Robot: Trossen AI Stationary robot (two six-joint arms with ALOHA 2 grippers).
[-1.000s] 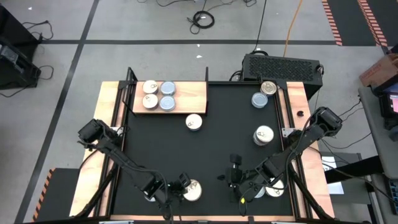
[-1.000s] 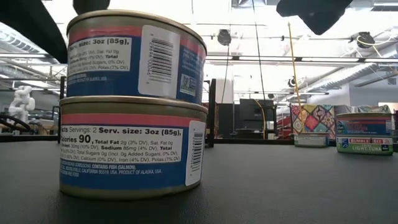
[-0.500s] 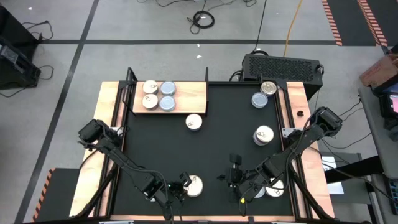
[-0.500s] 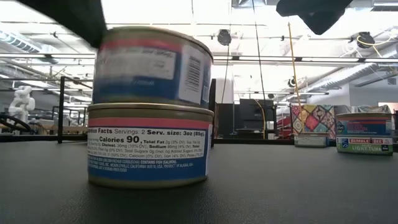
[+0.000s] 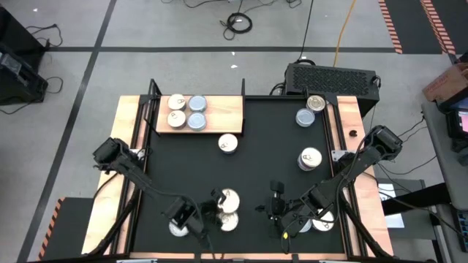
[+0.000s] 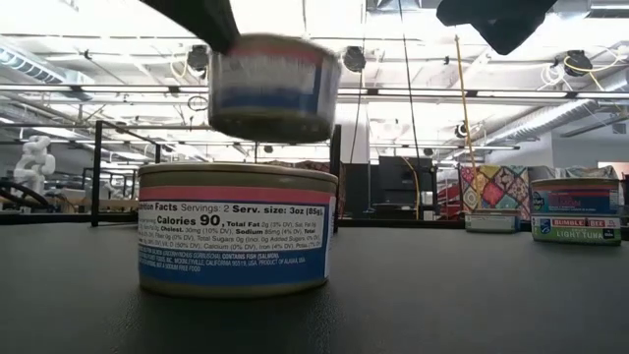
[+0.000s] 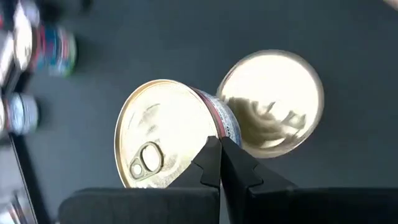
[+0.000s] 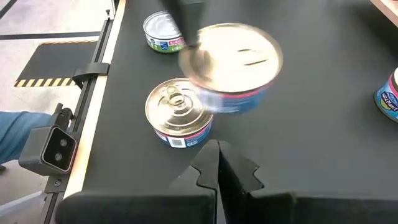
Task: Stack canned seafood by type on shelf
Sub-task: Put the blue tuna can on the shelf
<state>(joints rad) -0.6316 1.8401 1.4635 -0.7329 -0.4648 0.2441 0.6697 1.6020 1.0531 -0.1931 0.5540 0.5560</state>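
My left gripper (image 5: 212,207) is shut on a tin with a pull tab and a pink and blue label (image 5: 229,197), held in the air above a like tin (image 5: 228,221) that stands on the black mat near the near edge. The low view shows the raised tin (image 6: 273,88) clear of the standing one (image 6: 236,231). The wooden shelf (image 5: 223,109) lies at the far left with several tins on it. My right gripper (image 5: 276,212) waits shut near the near edge, right of the standing tin. My left gripper (image 7: 219,146) meets the raised tin at its top rim (image 7: 212,138), where the lid joins the side wall. Its fingers look shut there, and what lies between them is hidden. A finger (image 6: 201,15) slants down from the table's left. The tin hangs lifted clear, tilted.
One tin (image 5: 228,143) stands on the mat just near of the shelf. More tins stand at the far right (image 5: 306,117), (image 5: 316,103), mid right (image 5: 310,158), near right (image 5: 322,223) and near left (image 5: 175,229). Wooden side strips and rails border the mat.
My left gripper has taken the top tin off the two-tin stack, raising it and carrying it toward the far edge, tilted. The lower tin was nudged a little to the right and away from the near edge, then stayed on the mat.
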